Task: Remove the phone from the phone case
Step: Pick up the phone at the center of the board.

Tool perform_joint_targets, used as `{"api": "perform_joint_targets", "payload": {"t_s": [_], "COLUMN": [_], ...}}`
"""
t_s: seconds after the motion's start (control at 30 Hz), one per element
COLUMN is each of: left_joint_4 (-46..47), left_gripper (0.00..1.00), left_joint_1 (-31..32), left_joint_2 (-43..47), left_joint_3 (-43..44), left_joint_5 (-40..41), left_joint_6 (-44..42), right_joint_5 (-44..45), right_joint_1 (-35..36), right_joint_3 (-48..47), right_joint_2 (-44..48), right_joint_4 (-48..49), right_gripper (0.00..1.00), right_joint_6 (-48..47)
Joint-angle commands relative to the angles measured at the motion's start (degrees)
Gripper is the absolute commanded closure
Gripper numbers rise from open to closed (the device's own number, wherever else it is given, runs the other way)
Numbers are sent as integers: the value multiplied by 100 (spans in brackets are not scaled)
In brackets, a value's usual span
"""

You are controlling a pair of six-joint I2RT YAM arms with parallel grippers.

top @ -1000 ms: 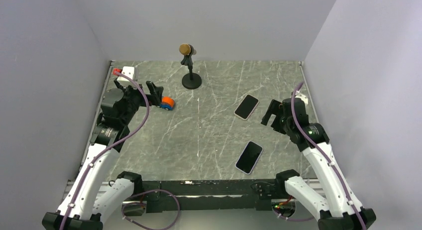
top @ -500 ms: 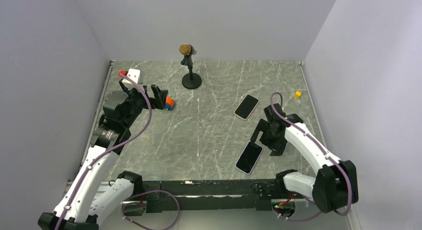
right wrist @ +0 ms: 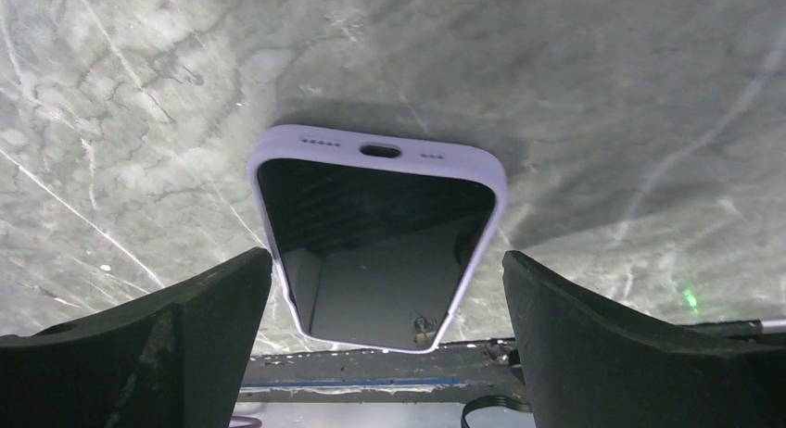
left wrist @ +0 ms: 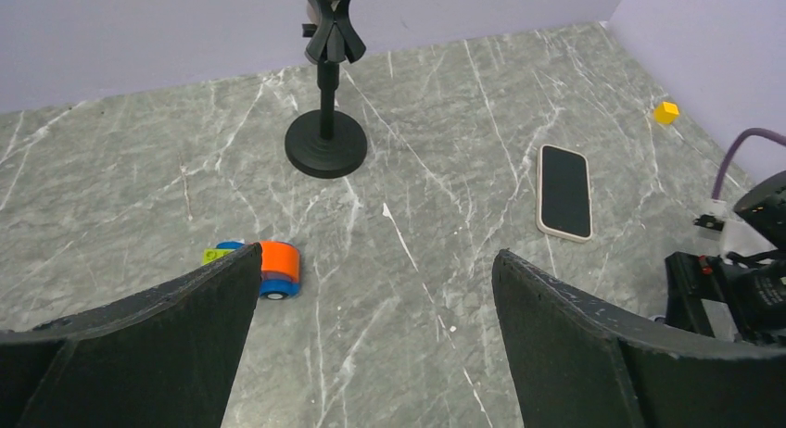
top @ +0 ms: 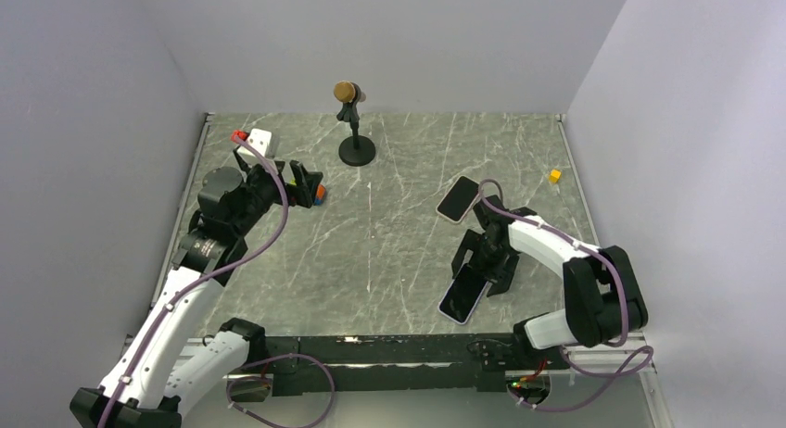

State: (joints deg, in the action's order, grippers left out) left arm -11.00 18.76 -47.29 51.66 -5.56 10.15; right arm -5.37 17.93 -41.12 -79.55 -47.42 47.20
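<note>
right gripper (top: 482,266) spread wide just above the phone case (right wrist: 378,150): approach step, next drop and pinch its sides.

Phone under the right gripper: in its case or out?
In: the lilac case rim surrounds the dark screen of the phone.

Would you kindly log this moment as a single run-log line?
right claw: open, over lilac-cased black phone flat on grey marble table | left claw: open, empty | phone: in case
</note>
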Motion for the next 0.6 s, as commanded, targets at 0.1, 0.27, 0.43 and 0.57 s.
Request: {"api": "perform_joint_targets", "payload": {"t_s": [0.1, 0.27, 0.43, 0.57], "left_joint_4": [220, 189, 20, -481], "left_gripper": [2, 2, 2, 1], "left_joint_1": [74, 123, 397, 790], "left_joint_2": [-48, -99, -281, -606], "left_joint_3": [-16, 8, 97, 356], "left_joint_5": [-230, -245, -189, -143], "left_joint_6": [-30, -11, 92, 500], "right_joint_5": [-177, 1, 207, 154], "right_joint_1": [331, 475, 661, 800], "right_joint_3": [33, 79, 157, 196], "right_joint_2": [-478, -751, -747, -507], "right_joint_4": [499, 521, 743, 1139], "right_gripper": [0, 1, 19, 40], "right_joint_6": [240, 461, 465, 152]}}
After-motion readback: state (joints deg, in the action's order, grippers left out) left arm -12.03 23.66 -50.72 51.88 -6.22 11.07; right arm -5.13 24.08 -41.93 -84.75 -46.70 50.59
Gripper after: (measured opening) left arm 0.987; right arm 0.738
